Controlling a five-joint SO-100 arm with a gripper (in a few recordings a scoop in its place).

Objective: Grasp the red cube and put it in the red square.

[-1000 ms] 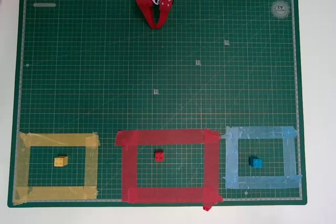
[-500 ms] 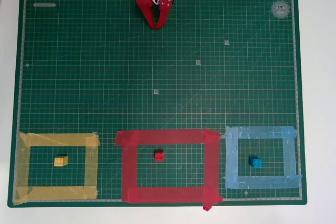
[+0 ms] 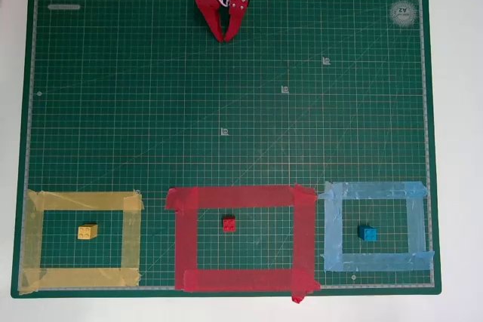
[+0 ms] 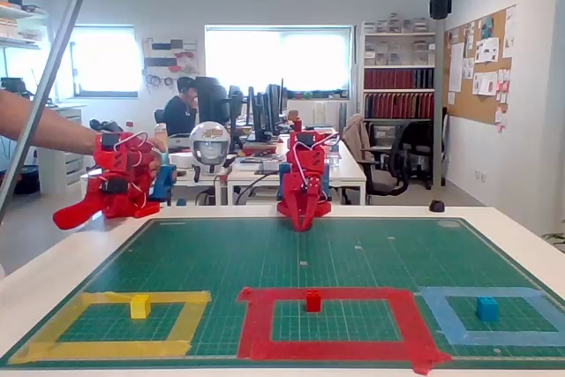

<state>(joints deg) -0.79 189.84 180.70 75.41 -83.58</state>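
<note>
The red cube (image 3: 229, 223) (image 4: 312, 300) sits on the mat inside the red square (image 3: 189, 236) (image 4: 256, 320), a wide red tape frame at the near middle of the mat. My red gripper (image 3: 224, 35) (image 4: 301, 225) rests far from it at the mat's back edge, folded down with its fingers together and nothing between them.
A yellow cube (image 3: 87, 231) lies in a yellow tape frame (image 3: 132, 235) left of the red one. A blue cube (image 3: 367, 233) lies in a light-blue tape frame (image 3: 332, 224) on the right. The green cutting mat (image 3: 226, 111) covers the table.
</note>
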